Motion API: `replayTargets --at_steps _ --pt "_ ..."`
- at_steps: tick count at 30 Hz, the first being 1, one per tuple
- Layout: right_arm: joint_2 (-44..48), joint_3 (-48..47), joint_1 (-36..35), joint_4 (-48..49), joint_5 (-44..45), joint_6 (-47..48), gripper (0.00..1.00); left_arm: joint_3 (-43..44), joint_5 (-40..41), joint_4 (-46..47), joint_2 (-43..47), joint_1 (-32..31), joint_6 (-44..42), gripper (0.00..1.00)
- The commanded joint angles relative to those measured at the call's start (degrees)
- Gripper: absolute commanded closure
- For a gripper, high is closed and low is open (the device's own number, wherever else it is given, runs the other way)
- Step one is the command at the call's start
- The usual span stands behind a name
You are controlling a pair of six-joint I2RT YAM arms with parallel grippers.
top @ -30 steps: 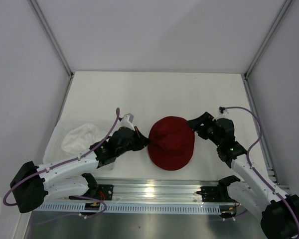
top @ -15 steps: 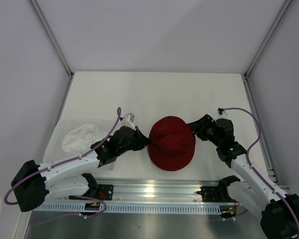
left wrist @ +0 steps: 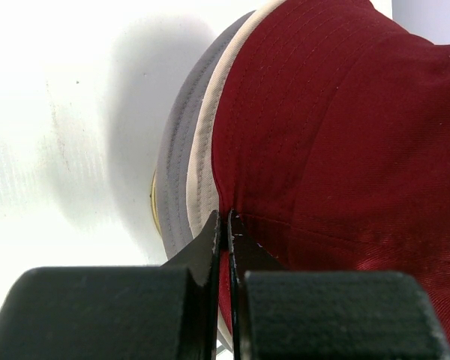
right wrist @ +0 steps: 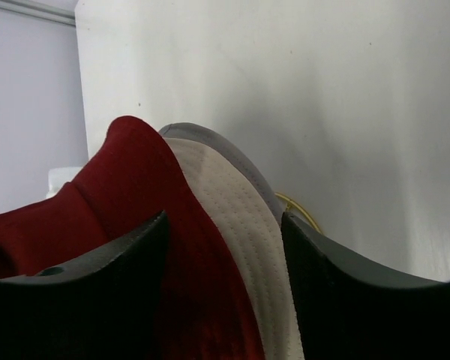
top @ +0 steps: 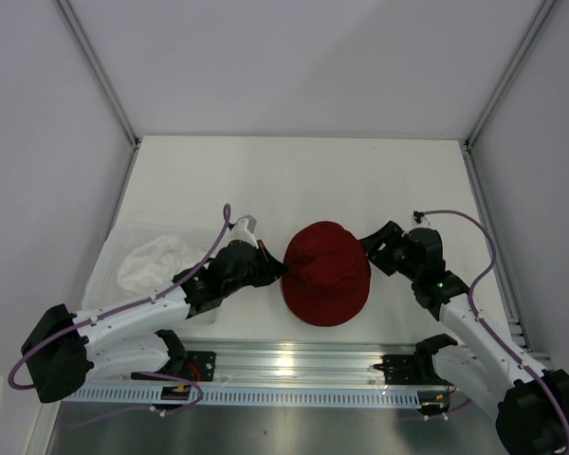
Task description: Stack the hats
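The dark red hat (top: 327,273) lies on top of the beige hat at the table's front middle; only the beige brim edge (left wrist: 199,161), a grey brim and a thin yellow edge show beneath it. My left gripper (top: 277,272) is shut on the red hat's left brim (left wrist: 226,247). My right gripper (top: 372,252) is open at the right side, its jaws either side of the red brim (right wrist: 146,187) and beige brim (right wrist: 236,217). The white hat (top: 155,261) lies in the clear tray at the left.
The shallow clear plastic tray (top: 109,256) sits at the front left by the left arm. A metal rail (top: 294,365) runs along the near edge. White walls enclose the table on three sides.
The right gripper has moved slightly toward the near edge beside the hats' right brim. The red hat has settled a little lower. The left gripper keeps its hold.
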State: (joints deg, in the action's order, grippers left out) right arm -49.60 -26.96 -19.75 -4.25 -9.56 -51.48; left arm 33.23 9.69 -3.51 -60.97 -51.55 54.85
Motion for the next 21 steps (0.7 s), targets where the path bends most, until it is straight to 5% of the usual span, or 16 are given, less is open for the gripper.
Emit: replayTargets --at_steps 1,6,10,15,20,21 --pt "-0.06 -0.46 -0.12 -2.16 -1.60 -0.99 0.34 1.57 -0.29 -0.97 -0.55 -0.39 -2.03 0.99" --pt "1.70 0.50 -0.12 -2.17 -1.51 -2.56 0.32 1.13 -0.38 -0.71 -0.64 -0.39 -1.85 0.99" --pt "3.99 1.21 -0.12 -1.11 -1.60 -4.23 0.48 0.96 -0.29 -0.71 -0.38 -0.39 -1.68 0.99" --pt "4.60 1.38 -0.12 -1.82 -2.48 -5.29 0.53 1.04 0.06 -0.53 -0.03 -0.39 -1.68 0.99" --pt "5.57 2.96 -0.12 -1.90 -0.99 -6.17 0.76 1.04 0.33 -0.53 -0.11 -0.39 -1.94 0.99" --pt "5.83 3.05 -0.12 -2.08 -0.72 -6.09 0.86 1.04 0.50 -0.80 -0.03 -0.39 -1.94 0.99"
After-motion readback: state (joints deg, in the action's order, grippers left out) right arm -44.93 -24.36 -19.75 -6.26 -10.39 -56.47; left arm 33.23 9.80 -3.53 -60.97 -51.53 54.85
